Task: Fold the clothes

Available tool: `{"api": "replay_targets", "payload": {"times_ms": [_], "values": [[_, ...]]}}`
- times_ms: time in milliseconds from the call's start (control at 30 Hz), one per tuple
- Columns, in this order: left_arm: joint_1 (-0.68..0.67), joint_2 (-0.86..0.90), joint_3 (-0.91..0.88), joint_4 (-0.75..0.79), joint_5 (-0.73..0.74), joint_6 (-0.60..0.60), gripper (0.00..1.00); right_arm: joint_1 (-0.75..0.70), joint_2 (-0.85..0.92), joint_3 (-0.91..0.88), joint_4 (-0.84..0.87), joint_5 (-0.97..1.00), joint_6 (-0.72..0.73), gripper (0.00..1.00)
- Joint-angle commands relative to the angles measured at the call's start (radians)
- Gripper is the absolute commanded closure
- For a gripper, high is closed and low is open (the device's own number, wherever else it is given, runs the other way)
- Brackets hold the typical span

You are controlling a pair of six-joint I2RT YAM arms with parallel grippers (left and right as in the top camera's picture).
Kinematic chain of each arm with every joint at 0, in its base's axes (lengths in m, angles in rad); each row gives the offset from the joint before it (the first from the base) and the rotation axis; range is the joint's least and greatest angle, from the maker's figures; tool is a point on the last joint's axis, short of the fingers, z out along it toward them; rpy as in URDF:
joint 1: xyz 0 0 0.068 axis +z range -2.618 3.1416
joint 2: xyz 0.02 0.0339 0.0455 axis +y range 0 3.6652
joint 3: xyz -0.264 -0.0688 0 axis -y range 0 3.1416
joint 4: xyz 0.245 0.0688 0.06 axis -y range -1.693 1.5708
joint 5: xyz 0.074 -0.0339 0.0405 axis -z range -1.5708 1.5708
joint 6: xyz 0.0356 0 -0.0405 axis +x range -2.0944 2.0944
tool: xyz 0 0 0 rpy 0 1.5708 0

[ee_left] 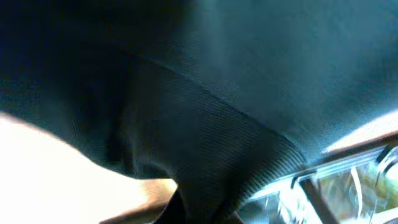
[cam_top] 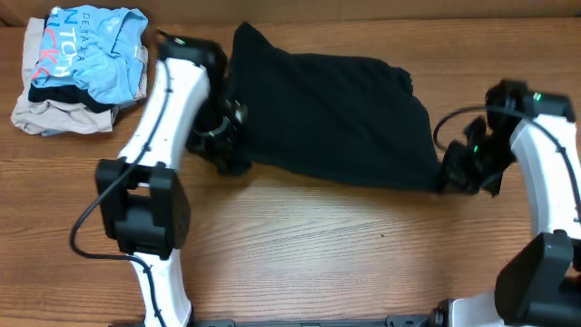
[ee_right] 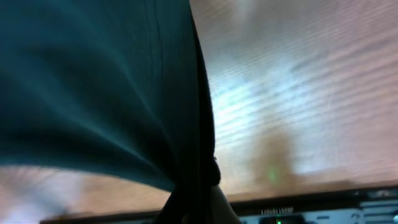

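Note:
The black T-shirt (cam_top: 331, 113) is held up by its near edge over the middle of the wooden table in the overhead view. My left gripper (cam_top: 222, 154) is shut on its near left edge. My right gripper (cam_top: 451, 177) is shut on its near right corner. In the left wrist view the black T-shirt (ee_left: 205, 106) fills most of the frame and the fingertips show at the bottom. In the right wrist view the black T-shirt (ee_right: 124, 93) hangs in a bunched fold down into the jaws (ee_right: 196, 199). No logo marks or lettering show.
A pile of clothes stands at the back left: a light blue shirt with pink and white lettering (cam_top: 100, 50) on top of a beige garment (cam_top: 54, 113). Bare wooden table (cam_top: 336, 245) lies in front of the T-shirt.

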Motion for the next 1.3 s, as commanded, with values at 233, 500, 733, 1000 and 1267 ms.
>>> {"api": "replay_targets", "payload": {"times_ms": [233, 500, 733, 1000, 1267], "values": [[-0.171, -0.027, -0.234, 0.037, -0.007, -0.019, 0.04, -0.01, -0.038, -0.183, 0.11, 0.024, 0.06, 0.43], [-0.144, -0.027, -0.207, 0.097, -0.169, -0.141, 0.0, -0.01, -0.038, -0.113, 0.308, 0.024, 0.007, 0.35], [-0.093, -0.029, -0.095, 0.265, -0.184, -0.125, 0.0, -0.008, -0.007, -0.109, 0.743, 0.026, -0.005, 0.3], [-0.079, -0.029, -0.062, 0.603, -0.183, -0.125, 0.0, -0.003, 0.135, -0.095, 1.104, -0.014, -0.009, 0.35], [-0.077, -0.029, -0.062, 0.699, -0.183, -0.126, 0.0, 0.039, 0.384, 0.252, 0.962, 0.013, -0.106, 0.36]]}}
